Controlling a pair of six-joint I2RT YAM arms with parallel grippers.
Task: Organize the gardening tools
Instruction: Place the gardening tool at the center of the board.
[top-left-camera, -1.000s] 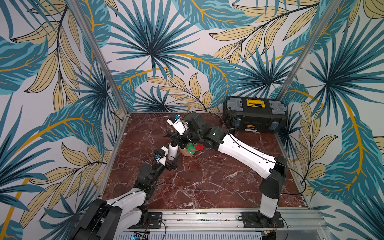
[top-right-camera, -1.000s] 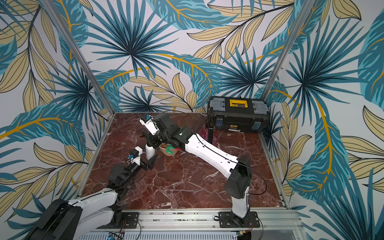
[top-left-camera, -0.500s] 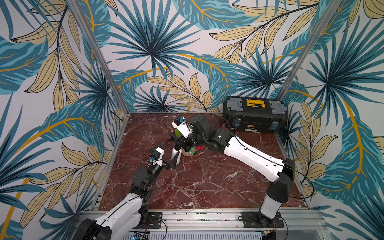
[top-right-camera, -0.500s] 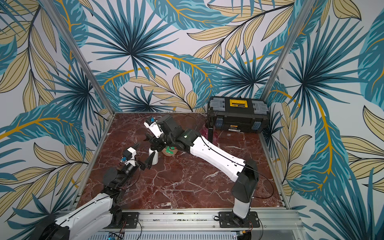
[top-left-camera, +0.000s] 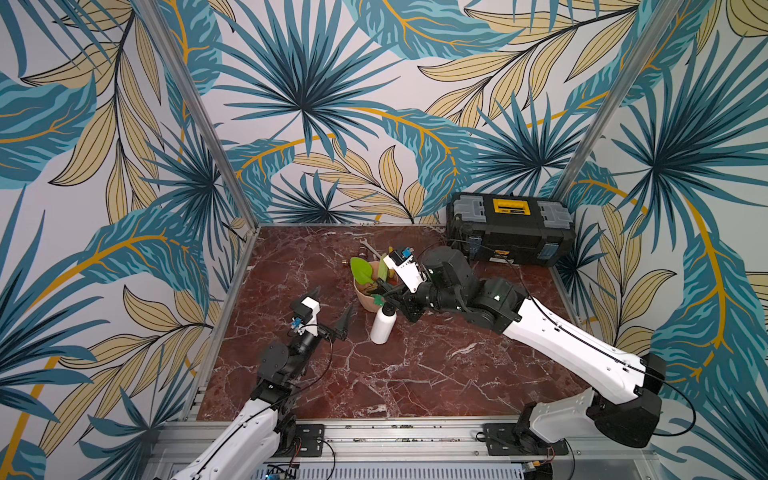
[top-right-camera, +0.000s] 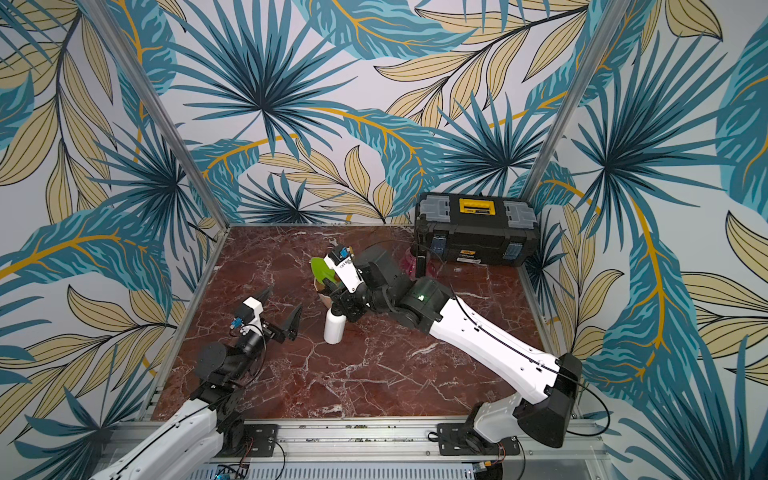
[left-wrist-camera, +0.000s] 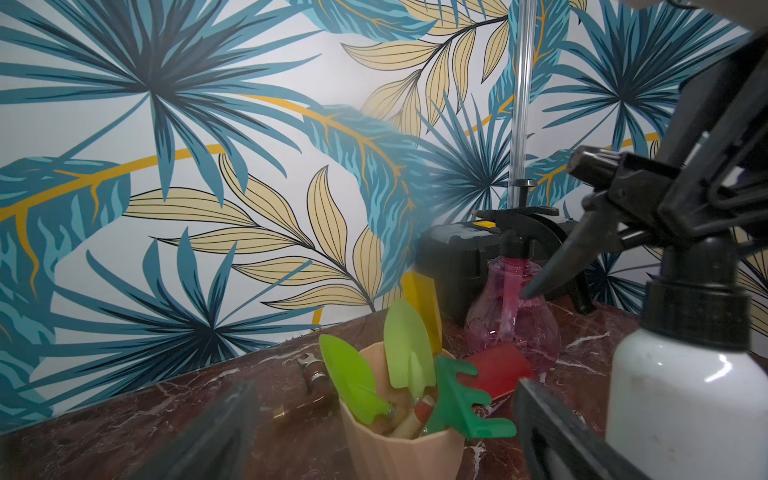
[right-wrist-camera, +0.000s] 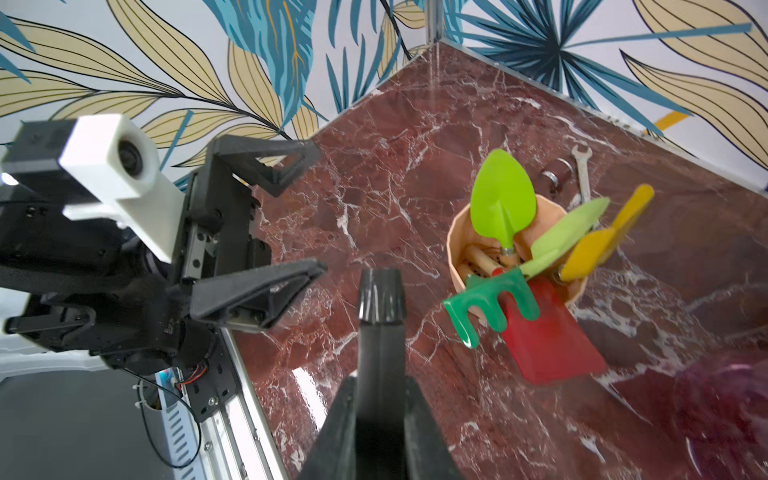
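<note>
Red-brown marble (top-left-camera: 415, 374) covered the table. Closest to me, on the left, the left claw (top-left-camera: 332, 302) hung well above it with its jaws spread wide and nothing between them, pointing toward the middle. A little beyond stood a white spray bottle (top-left-camera: 380, 328), leaning slightly. Whether its base was touching the marble I couldn't tell. The right claw (right-wrist-camera: 380, 386) was clamped on the bottle's black spray head, with that arm reaching in from the right.

Just behind the bottle sat a peach pot (right-wrist-camera: 455, 253) with all the gardening tools standing in it, handles down. I saw two lime-green trowels (right-wrist-camera: 503, 199), a yellow scoop (right-wrist-camera: 598, 245), a dark green rake (right-wrist-camera: 490, 303) hooked over the near rim, and a red square shovel (right-wrist-camera: 548, 340) whose blade tipped out over the rim.

Past the pot a silver wrench (right-wrist-camera: 582, 166) lay flat beside a small brown fitting (right-wrist-camera: 555, 174). Farther right stood a pink spray bottle (left-wrist-camera: 511, 324), and a black toolbox (top-left-camera: 511, 237) sat against the back wall.
</note>
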